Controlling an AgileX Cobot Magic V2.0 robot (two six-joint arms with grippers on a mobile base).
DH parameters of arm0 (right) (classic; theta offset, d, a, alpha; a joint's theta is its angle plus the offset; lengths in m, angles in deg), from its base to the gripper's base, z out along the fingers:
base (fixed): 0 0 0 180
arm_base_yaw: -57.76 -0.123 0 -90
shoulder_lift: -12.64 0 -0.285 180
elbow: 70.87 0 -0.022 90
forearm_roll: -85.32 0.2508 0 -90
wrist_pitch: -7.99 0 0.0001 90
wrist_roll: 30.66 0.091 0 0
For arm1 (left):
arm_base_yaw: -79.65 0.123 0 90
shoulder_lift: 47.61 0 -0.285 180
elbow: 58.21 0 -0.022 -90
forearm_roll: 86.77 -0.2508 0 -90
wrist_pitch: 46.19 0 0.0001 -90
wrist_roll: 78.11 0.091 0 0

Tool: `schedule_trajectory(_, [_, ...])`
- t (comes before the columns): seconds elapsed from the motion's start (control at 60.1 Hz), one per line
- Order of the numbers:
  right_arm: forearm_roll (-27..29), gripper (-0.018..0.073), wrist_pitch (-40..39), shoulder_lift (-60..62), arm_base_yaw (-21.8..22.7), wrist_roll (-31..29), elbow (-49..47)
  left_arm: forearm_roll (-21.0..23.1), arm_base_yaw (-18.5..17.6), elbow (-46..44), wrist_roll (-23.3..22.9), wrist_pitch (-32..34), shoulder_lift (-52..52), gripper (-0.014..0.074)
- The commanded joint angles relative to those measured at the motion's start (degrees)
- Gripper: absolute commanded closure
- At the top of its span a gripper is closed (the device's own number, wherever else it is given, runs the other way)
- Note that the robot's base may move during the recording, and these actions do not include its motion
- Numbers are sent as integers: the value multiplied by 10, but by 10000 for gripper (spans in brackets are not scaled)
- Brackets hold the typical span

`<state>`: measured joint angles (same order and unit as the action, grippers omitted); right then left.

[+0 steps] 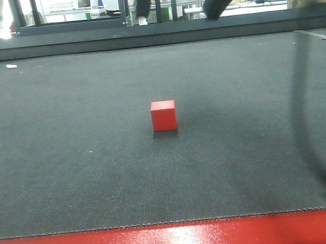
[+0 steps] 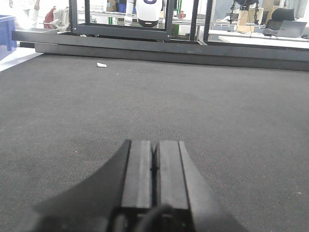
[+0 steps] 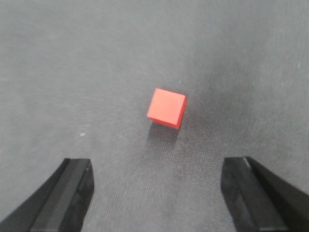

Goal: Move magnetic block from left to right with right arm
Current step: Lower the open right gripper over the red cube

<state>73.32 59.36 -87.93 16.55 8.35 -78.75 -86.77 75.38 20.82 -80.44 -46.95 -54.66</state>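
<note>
While hanging over the dark woven mat [image 1: 71, 181], looks down on bare weave and one red cube. Next in size after the mat: glossy red table edge [image 1: 173, 241], nearer the front camera than the magnetic block [image 1: 163, 115] and running the full width.

Up and to the right of the block in the front view, a blurred black mass, probably the right arm [image 1: 221, 0], cut off by the top of the picture. Below it a thin dark cable [image 1: 306, 115], out of focus, well to the right of the block.

Left gripper [image 2: 154, 162] low over the mat, fingers pressed together with only a seam between, holding nothing. No block in its view, so presumably off to one side of the block.

Right gripper [image 3: 157, 166] above and just short of the block, fingers [image 3: 72, 183] spread wide, empty. Block [image 3: 167, 107] resting flat on the mat, ahead of the fingertips and close to the midline between them, touching neither. Faces turned askew to the line joining the fingers, so likely calls for a wrist twist first, or else a corner-to-corner pinch. No long axis: a cube. Plainly nearer the right arm. Height above the block hard to judge.

Far beyond the block to its left, a tiny white scrap [image 1: 11, 66], too small to identify.
</note>
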Motion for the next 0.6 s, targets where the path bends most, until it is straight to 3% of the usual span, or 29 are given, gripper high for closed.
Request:
schedule_trajectory(0.0, [-47,-74,14,-20,-15,43,-62,0,-1,5,-4,50,8,712])
schedule_trajectory(0.266, [-88,-74,89,-133,-25,69,-174,0,-1,5,-4,50,8,713])
schedule_trajectory(0.582, [-87,-74,72,-188,2,70,-192,0,-1,5,-4,50,8,713])
